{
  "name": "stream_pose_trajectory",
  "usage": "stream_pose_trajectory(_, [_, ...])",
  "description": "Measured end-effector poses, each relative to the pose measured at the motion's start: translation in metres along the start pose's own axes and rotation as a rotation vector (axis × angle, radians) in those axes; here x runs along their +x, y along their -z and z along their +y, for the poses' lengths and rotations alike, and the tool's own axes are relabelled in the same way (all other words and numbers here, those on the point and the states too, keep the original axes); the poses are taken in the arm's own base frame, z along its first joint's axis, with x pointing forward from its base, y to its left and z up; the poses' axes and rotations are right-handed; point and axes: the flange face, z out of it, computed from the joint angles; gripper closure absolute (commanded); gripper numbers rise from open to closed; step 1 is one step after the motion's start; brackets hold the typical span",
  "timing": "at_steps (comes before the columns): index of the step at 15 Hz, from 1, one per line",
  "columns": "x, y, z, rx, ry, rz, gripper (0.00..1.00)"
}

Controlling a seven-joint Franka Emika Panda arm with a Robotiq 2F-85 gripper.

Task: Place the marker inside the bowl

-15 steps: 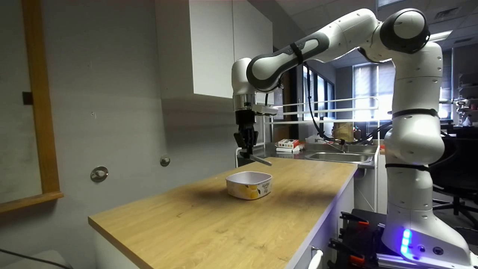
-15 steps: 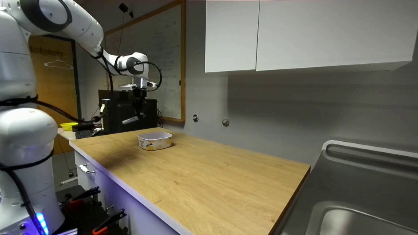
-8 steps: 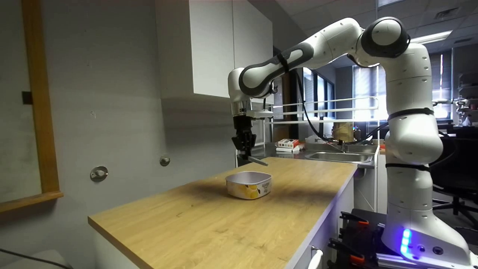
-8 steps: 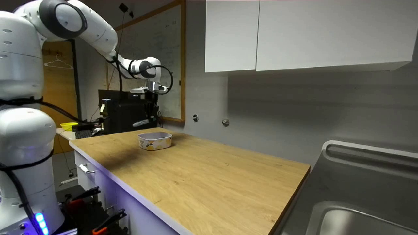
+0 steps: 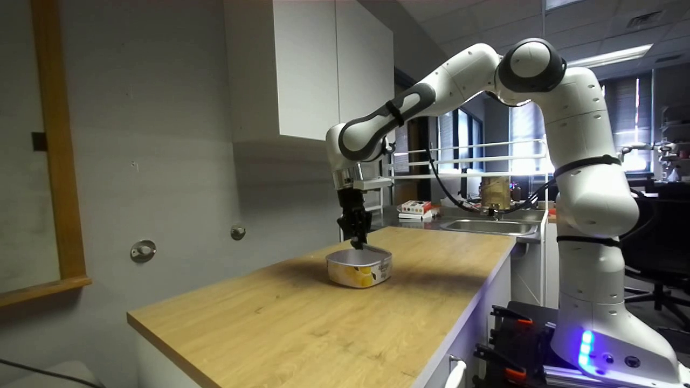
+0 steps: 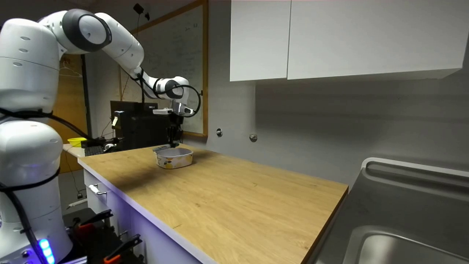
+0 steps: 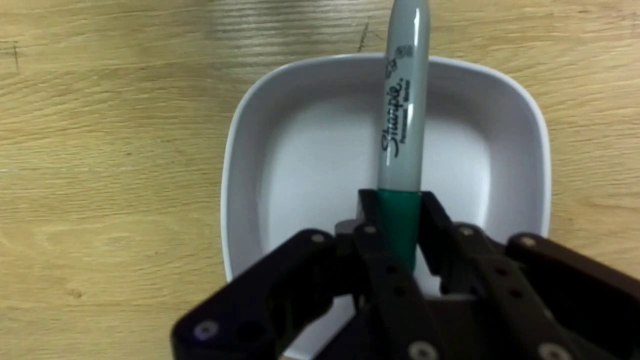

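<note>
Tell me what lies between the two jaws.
The green end of the marker lies between the jaws, over the bowl, as the wrist view shows.

Marker (image 7: 404, 135) grey, green, black-lettered; bowl (image 5: 356, 274) white, yellow fruit print.

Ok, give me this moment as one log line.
gripper: holds marker by green end | marker: over bowl, not yet released | bowl: on counter

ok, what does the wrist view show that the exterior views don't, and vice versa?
Wrist view only: readable "Sharpie" lettering on the marker.
Exterior views only: the white arm, the wall cabinets and the yellow print on the outside of the bowl.
Both: the gripper, the bowl and the wooden countertop; the marker also shows in an exterior view.
</note>
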Motion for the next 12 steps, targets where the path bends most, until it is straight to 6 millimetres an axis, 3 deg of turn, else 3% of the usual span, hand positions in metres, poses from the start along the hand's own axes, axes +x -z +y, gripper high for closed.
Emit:
stream_pose_trajectory(1, [0.002,-0.005,0.0,-0.002,-0.001,-0.01,0.92])
stream_pose_trajectory(3, [0.006,-0.013,-0.001,-0.005,0.0,-0.028,0.79])
stream_pose_trajectory(4, [0.007,-0.015,-0.002,-0.007,0.002,-0.036,0.91])
stream_pose_trajectory(5, [0.007,-0.015,-0.004,-0.008,0.005,-0.042,0.91])
stream_pose_trajectory(6, [0.008,-0.015,-0.005,-0.01,0.009,-0.047,0.53])
stream_pose_trajectory(8, [0.007,-0.011,-0.008,-0.013,0.019,-0.052,0.46])
stream_pose_trajectory(12, [0.005,-0.001,-0.014,-0.018,0.03,-0.062,0.15])
